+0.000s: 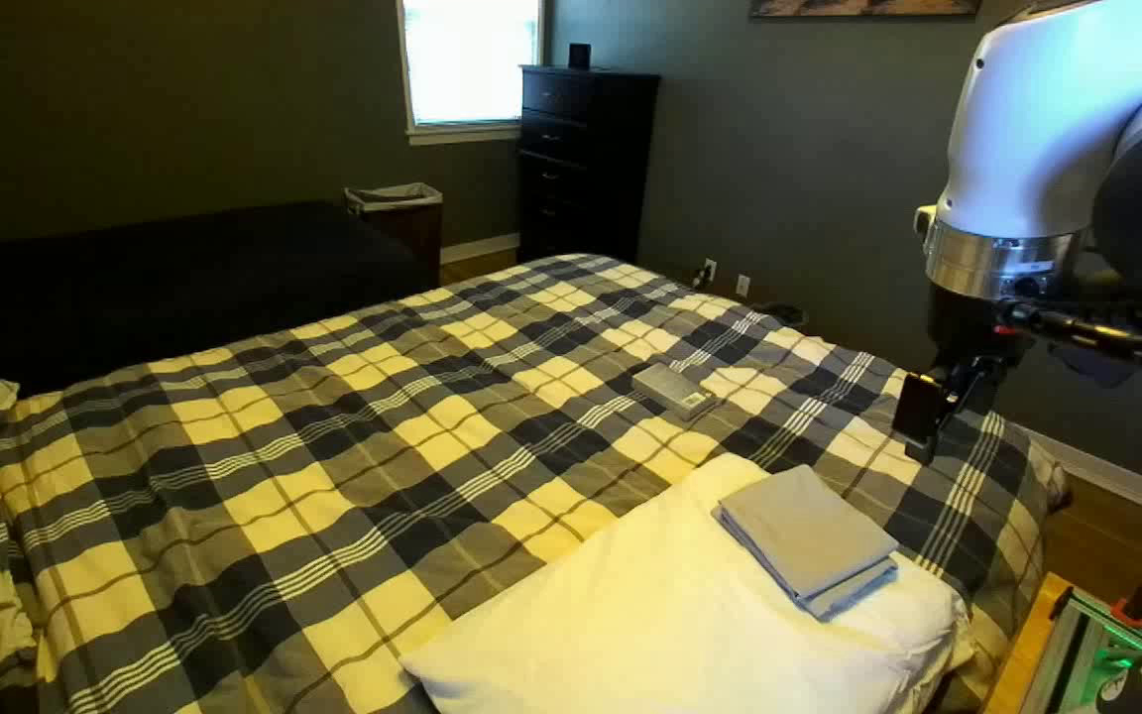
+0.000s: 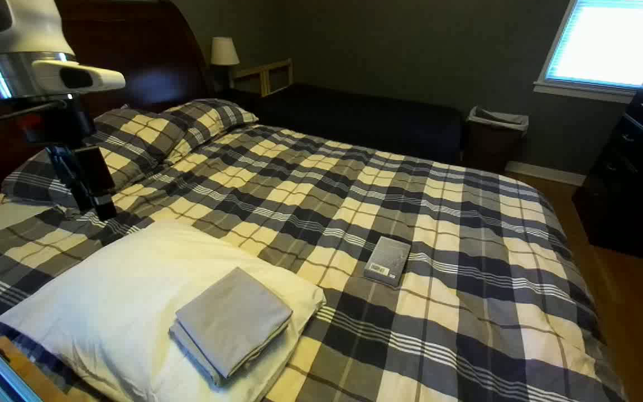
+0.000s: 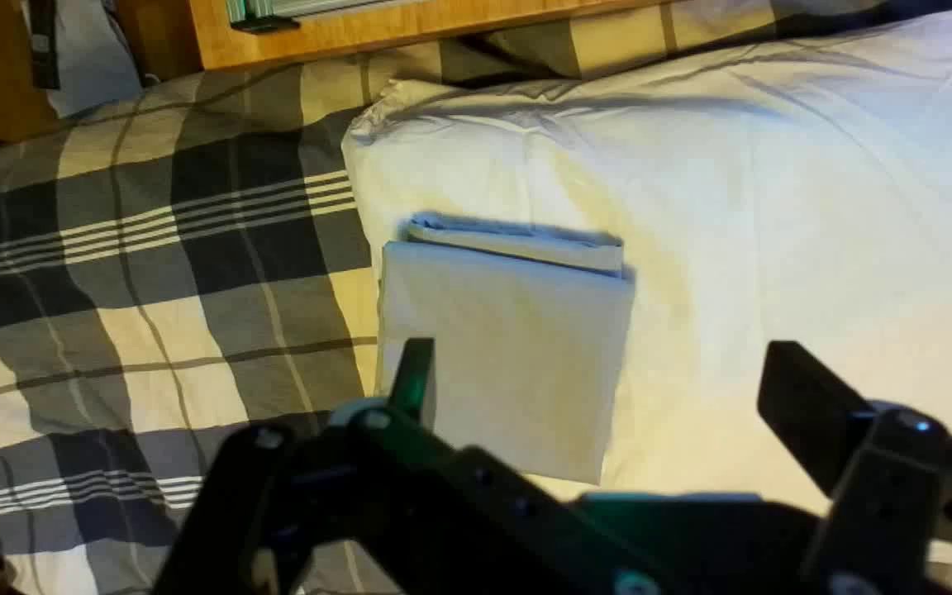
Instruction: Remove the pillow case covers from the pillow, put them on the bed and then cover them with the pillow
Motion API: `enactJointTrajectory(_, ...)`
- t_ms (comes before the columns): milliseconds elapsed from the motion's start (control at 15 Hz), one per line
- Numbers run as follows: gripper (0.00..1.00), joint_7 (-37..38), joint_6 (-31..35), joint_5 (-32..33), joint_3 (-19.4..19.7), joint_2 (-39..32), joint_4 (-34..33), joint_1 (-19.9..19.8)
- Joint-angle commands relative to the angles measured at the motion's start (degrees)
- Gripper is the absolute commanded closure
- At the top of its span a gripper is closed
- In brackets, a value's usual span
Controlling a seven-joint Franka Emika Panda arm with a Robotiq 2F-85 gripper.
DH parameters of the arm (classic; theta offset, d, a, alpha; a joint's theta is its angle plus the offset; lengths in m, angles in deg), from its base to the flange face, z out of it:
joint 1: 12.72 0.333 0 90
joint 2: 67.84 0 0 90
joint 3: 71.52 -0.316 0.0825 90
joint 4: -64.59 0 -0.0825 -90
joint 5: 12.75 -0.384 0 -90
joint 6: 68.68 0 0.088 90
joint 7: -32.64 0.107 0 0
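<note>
The pillow case covers, a folded grey-blue stack, lie flat on the pillow in both exterior views [image 1: 809, 531] [image 2: 235, 321] and in the wrist view [image 3: 509, 347]. The white pillow [image 1: 621, 615] lies on the plaid bed [image 1: 323, 456] near its side edge; it also shows in an exterior view [image 2: 126, 296] and the wrist view [image 3: 716, 231]. My gripper [image 1: 918, 426] is raised above the bed, apart from the covers and pillow; it also shows in an exterior view [image 2: 95, 190]. In the wrist view the fingers [image 3: 600, 372] are wide apart with nothing between them, and one overlaps the stack from above.
A small grey box [image 1: 675, 390] lies on the bed beyond the pillow, also seen in an exterior view [image 2: 387, 261]. Plaid pillows [image 2: 143, 134] lie by the headboard [image 2: 132, 50]. A wooden table edge [image 3: 410, 29] with a metal frame borders the bed beside the white pillow.
</note>
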Motion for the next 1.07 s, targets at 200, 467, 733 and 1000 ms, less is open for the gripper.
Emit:
enactJointTrajectory(200, 0.00, 0.6, -0.1, 0.6, 0.8, -0.3, 0.0, 0.9)
enactJointTrajectory(467, 0.00, 4.9, 5.5, 3.3, -4.4, -3.7, -0.1, 0.9)
enactJointTrajectory(733, 0.00, 9.8, 9.6, 3.6, -8.9, -7.1, -0.1, 2.1)
enactJointTrajectory(1000, 0.00, 13.8, 11.4, 2.6, -11.3, -13.7, -0.1, 3.2)
